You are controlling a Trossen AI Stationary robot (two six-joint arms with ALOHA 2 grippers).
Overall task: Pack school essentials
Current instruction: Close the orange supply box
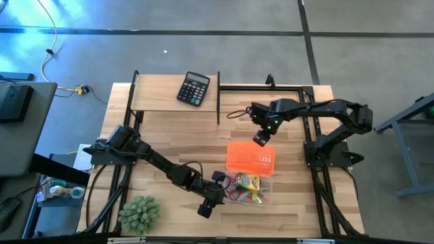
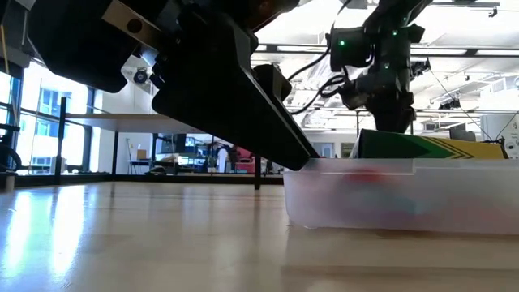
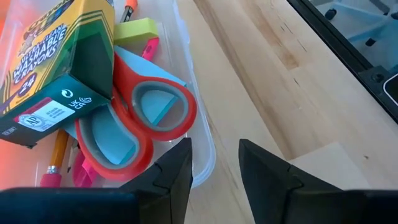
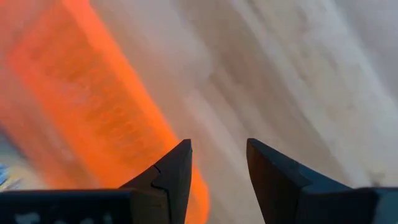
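the low view hid most of the clear box [image 2: 389,195] contents behind frosted plastic. in the left wrist view the crayon box [image 3: 46,62] covered part of the red-handled scissors [image 3: 140,118], the blue note pad [image 3: 155,106] and a pencil [image 3: 55,155]; its label read "washable crayons" and "24". these lay inside the box beside the orange lid [image 1: 251,157]. the left gripper [image 3: 214,165] stood narrowly parted, empty, at the box's edge. the right gripper [image 4: 217,165], blurred, hung parted over the lid's edge, empty.
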